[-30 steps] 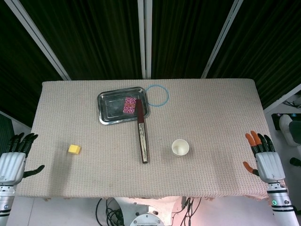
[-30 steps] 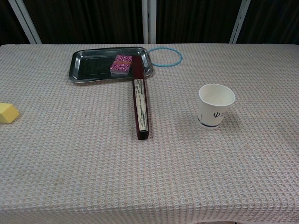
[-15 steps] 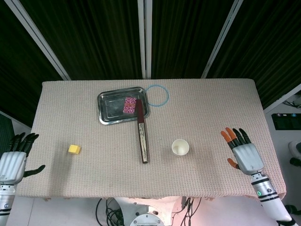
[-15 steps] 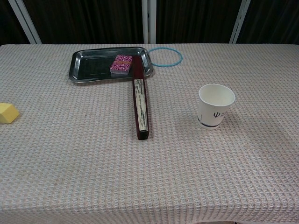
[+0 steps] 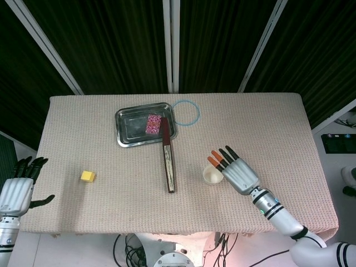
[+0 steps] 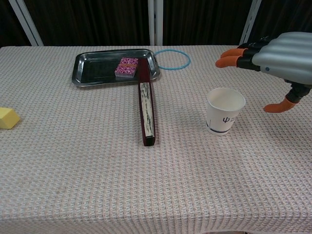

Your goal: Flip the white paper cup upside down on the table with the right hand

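Observation:
The white paper cup [image 6: 225, 110] stands upright, mouth up, on the cloth right of centre; in the head view the cup [image 5: 211, 176] is partly covered by my right hand. That right hand [image 5: 235, 169] hovers just right of and above the cup with fingers spread and nothing in it; the chest view shows the same hand [image 6: 278, 58] above and to the right of the cup, not touching it. My left hand [image 5: 18, 188] hangs off the table's left edge, fingers apart and empty.
A long dark red folded fan lies left of the cup. Behind it sit a metal tray [image 5: 131, 129] holding a pink packet [image 5: 153, 123], and a blue ring [image 5: 188, 113]. A yellow block [image 5: 87, 176] lies at the left.
My right hand has swept in from beyond the table's right edge to just beside and above the cup. The cup and my left hand have stayed put.

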`<state>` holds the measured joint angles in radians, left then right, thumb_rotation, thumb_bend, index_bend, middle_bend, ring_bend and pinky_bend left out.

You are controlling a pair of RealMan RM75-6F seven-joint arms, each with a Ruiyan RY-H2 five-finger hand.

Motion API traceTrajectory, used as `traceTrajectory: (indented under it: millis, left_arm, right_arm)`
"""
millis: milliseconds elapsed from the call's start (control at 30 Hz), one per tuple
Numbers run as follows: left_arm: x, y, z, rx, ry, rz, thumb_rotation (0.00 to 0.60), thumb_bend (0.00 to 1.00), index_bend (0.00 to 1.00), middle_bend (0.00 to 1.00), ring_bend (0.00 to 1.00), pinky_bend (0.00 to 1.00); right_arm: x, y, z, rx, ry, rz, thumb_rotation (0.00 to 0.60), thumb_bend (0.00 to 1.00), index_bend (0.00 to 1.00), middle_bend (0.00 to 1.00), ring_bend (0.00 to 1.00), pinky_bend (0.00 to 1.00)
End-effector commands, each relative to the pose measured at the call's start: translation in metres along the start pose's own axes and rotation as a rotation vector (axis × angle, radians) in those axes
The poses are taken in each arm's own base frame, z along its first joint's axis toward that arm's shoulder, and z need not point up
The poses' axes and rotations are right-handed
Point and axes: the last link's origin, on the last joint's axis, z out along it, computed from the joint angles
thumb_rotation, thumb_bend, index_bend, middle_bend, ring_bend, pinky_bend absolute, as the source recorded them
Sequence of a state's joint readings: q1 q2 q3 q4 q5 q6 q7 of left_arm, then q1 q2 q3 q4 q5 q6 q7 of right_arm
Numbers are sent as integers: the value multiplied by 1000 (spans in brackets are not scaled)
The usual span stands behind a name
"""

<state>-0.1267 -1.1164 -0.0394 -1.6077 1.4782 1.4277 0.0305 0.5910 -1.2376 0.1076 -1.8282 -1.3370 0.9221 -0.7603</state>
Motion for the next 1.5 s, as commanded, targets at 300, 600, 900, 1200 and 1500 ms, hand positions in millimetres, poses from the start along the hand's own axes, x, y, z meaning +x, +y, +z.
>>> traceTrajectory:
  millis: [300,600,900,1200,1500]
  left_arm:
    - [0,0,0,-5,2,-5,600,47,106,83,0,58]
    - [0,0,0,-4,1,-4,600,46,106,83,0,58]
    - [0,0,0,-2,-2,-6,600,47,106,83,0,58]
    - [0,0,0,-2,-3,-10,600,47,106,83,0,58]
    - [0,-1,0,1,-7,-14,600,47,106,83,0,58]
  right_arm:
    - [-1,-36,23,64,-57,-94,600,137,0,0,0,0]
    - [-9,-43,29,68,-75,-163,600,156,13,96,0,0]
    - [-14,-45,32,52,-41,-229,600,176,288,295,0,0]
    - [-5,-42,33,37,33,-187,600,176,471,390,8,0]
    - [-20,9,14,-129,98,416,600,176,486,412,41,0]
